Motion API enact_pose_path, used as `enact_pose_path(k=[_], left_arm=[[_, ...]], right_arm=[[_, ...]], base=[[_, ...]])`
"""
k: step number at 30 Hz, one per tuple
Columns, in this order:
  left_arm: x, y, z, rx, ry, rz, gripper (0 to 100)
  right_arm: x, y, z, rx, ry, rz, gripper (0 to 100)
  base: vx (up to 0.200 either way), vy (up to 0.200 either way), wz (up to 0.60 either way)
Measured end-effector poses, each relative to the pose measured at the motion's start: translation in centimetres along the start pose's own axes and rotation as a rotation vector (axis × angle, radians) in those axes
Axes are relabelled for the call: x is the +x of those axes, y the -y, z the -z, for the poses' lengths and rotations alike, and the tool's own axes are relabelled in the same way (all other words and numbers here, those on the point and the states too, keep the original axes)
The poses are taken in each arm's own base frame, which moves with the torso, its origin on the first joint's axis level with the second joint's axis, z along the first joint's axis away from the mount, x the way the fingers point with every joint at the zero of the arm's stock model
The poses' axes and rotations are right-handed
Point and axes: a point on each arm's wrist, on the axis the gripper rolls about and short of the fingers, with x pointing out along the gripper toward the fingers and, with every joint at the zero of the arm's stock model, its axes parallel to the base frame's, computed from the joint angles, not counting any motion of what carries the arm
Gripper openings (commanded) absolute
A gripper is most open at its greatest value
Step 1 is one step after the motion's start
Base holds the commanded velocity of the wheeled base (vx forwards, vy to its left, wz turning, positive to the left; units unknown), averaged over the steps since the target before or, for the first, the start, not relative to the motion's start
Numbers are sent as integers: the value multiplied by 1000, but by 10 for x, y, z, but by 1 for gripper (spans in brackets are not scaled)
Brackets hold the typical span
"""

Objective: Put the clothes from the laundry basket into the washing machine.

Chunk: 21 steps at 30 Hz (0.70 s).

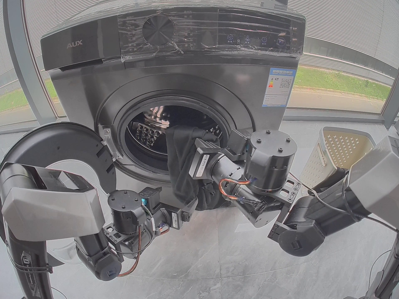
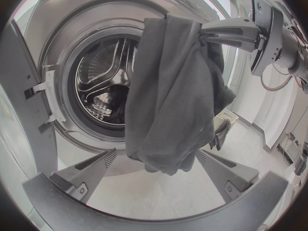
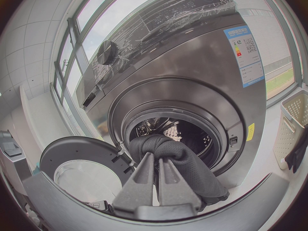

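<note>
Hanging from your right gripper [image 3: 156, 160], the dark garment [image 2: 170, 97] sits in front of the washing machine [image 1: 232, 79] at the right half of its round opening, not yet inside the drum [image 2: 102, 81]. The gripper's fingers are pressed together on a bunched upper fold. The rest of the cloth drapes down past the lower rim of the opening. Whether it touches the machine's front cannot be told.

Your left gripper [image 2: 155, 156] is low and just in front of the machine, below the opening. Its fingers are spread wide and hold nothing, and the garment's bottom hem hangs between them.

Note the edges. The door [image 1: 54, 146] is swung fully out on the machine's left, next to your left arm. Its hinge brackets stand at the left rim of the opening. The left half of the opening is unobstructed, with the drum's ribs showing through it.

The laundry basket [image 1: 345, 146] stands on the floor [image 1: 199, 262] to the machine's right, well apart from the opening and close behind your right arm. Another dark cloth [image 3: 298, 151] hangs over its rim. Bare floor lies in front of the machine, between your two arms.
</note>
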Motion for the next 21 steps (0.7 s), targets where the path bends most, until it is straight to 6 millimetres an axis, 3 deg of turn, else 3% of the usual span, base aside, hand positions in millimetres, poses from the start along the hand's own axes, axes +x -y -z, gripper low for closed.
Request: enact_pose_path(k=[8,21], left_arm=[[0,-8,3,2,-13,-31,100],[7,2,9,4,-16,6,100]], right_arm=[[0,2,-2,0,5,5,0],[0,0,0,40,2,44,0]], base=[[0,0,0],[0,0,0]])
